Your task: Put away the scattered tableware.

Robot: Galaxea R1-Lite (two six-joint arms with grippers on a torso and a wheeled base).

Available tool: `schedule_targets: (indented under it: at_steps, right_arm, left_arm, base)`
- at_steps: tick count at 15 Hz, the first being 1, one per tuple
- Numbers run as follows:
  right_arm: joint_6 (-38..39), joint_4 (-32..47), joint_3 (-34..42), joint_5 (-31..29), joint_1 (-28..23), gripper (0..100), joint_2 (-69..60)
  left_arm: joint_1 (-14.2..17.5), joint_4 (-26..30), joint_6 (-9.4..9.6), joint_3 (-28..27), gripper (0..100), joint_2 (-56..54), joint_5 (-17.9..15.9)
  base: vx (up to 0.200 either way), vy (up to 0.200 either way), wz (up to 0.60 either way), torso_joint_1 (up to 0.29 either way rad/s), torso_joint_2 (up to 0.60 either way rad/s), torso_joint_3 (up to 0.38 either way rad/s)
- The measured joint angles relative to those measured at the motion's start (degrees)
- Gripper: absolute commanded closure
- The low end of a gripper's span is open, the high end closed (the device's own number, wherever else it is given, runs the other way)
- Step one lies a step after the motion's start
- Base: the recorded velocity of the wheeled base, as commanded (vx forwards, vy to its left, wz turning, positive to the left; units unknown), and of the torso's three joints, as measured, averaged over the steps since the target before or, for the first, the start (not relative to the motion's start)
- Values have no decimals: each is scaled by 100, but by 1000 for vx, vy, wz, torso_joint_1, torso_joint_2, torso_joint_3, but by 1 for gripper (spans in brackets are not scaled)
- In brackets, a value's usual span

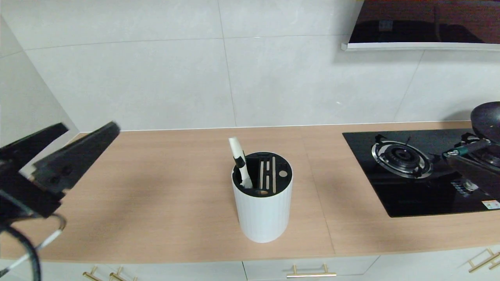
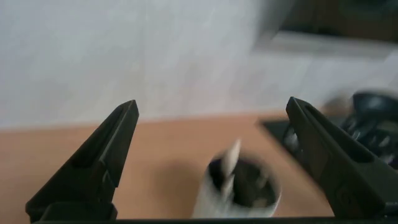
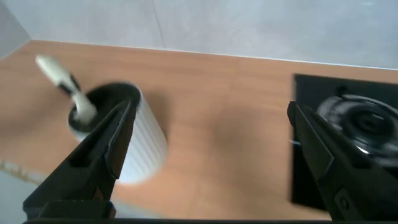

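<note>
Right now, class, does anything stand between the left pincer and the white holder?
Nothing visible does. Bare counter lies between the open left pincer and the holder, which has one utensil already standing in it.

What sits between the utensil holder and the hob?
Nothing: the head view shows only bare wooden countertop between the utensil holder and the hob.

Head looks down; both wrists face the white holder (image 1: 262, 212).
</note>
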Motion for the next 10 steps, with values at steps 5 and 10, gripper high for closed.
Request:
schedule_targets:
  at_steps: [5,10]
  right_arm:
    - [-432,2382,-17,241,-1226,0,-2872]
    - [-518,3129,-74,22,-2259,0,-4242]
  left_arm:
    - [1281,3512,-82,321,0,-3084,-371]
    - [2467,4619,-121,144,0,-4636,-9]
  base:
    - [0,0,0,0,0,0]
    - [0,0,0,0,0,0]
